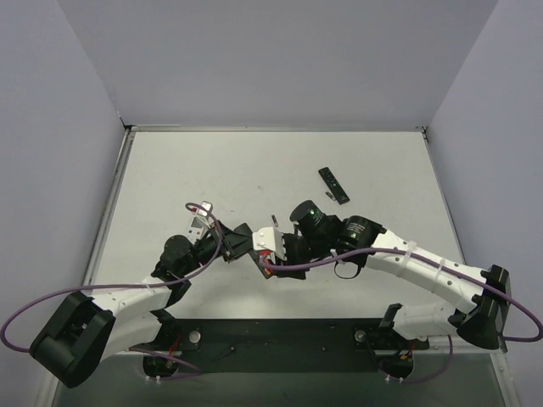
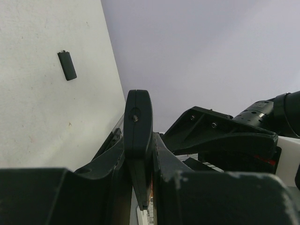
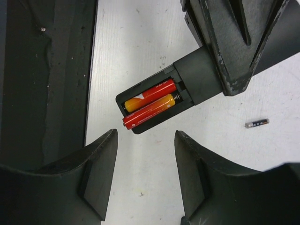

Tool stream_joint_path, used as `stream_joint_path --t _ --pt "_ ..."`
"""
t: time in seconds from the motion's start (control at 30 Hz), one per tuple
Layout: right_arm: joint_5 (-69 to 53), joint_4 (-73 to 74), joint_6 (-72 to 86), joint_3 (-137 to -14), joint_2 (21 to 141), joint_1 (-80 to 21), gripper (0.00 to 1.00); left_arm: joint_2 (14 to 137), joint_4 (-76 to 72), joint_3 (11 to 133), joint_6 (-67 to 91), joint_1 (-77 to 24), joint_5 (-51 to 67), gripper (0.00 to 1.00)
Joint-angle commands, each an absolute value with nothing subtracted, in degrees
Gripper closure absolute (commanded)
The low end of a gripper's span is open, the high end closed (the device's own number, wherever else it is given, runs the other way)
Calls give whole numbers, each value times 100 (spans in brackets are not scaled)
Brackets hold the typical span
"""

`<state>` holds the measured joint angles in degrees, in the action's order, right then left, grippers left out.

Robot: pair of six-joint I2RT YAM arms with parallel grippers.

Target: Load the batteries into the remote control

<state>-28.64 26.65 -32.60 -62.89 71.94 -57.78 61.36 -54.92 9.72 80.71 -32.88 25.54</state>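
Note:
My left gripper (image 1: 248,240) is shut on a black remote (image 2: 137,126) and holds it on edge above the table; its jaws clamp the remote's sides in the left wrist view (image 2: 140,159). In the right wrist view the remote's open battery bay (image 3: 154,104) faces the camera with two red-and-orange batteries (image 3: 151,101) in it. The lower battery's near end juts slightly past the bay's edge. My right gripper (image 3: 146,140) is open and empty just below the bay, not touching it, and shows in the top view (image 1: 280,250). A dark grey battery (image 3: 257,123) lies loose on the table.
A slim black bar-shaped piece (image 1: 333,185) lies on the white table at the back right, with the small dark battery (image 1: 327,194) beside it; it also shows in the left wrist view (image 2: 67,65). Both arms meet at the table's middle. Grey walls close in the table.

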Motion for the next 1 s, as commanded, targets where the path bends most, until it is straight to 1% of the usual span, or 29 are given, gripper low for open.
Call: stream_joint_path --t 0.0,0.37,0.63,0.97 --pt "-3225 2215 -3761 -6161 6882 -5757 53 6135 -5467 1344 7901 -3243 2988 100" --pt "-3796 2329 -3894 -6135 6750 -5748 64 6152 -5388 1433 7919 -3252 3111 100" --pt "-4078 2399 -4016 -6187 6864 -5792 67 6170 -5440 1468 7989 -3261 3155 100" --pt "-3973 2505 -4113 -6231 7075 -5836 67 6196 -5537 1477 8068 -3261 3199 100"
